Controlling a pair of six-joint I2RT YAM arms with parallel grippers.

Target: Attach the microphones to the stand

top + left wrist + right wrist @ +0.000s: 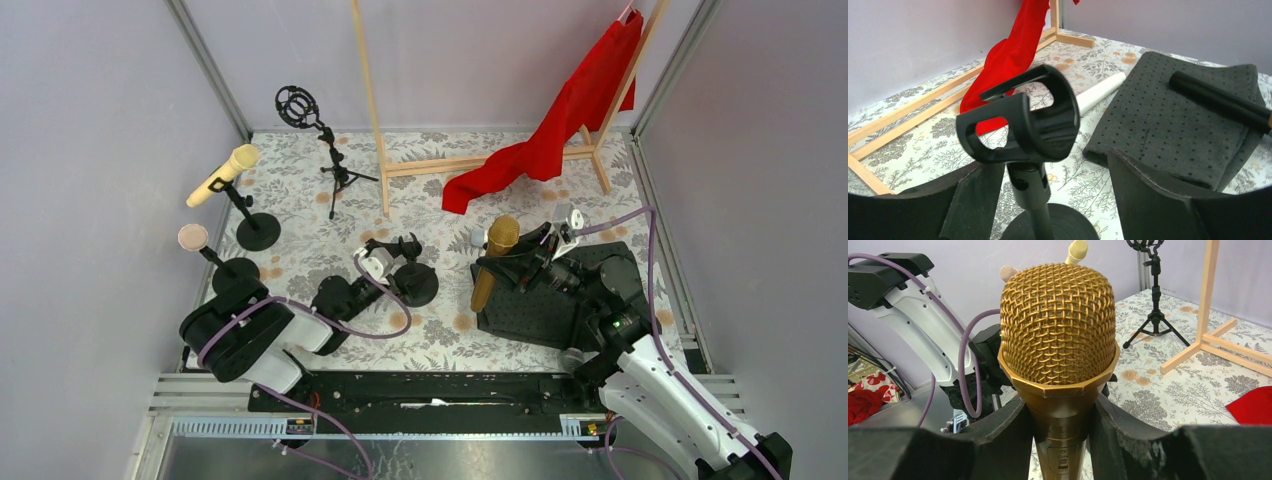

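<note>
Overhead first: shows the right tool (505,268) closed on the gold microphone (503,236), head up, tail hanging below the grip above the dark mat (545,315). Shows the left tool (398,252) at the empty stand (418,285), just left of that microphone. Further left, finds the pale yellow microphone (225,175) and the pink microphone (193,237) on stands of their own.

Next, from the left wrist: gapes wide, grips nothing, straddles the stem with the clip (1038,125) just above the fingers (973,200). Beyond the clip, shows the white microphone (1100,91) lying on the desk (923,145).

Last, from the right wrist: pinches the gold neck from both sides. Probably best to brace the stem, line the tail up with the clip's wide mouth, and press in along its axis without tipping the base. Bears no legible brand; handle marking too small to read.
</note>
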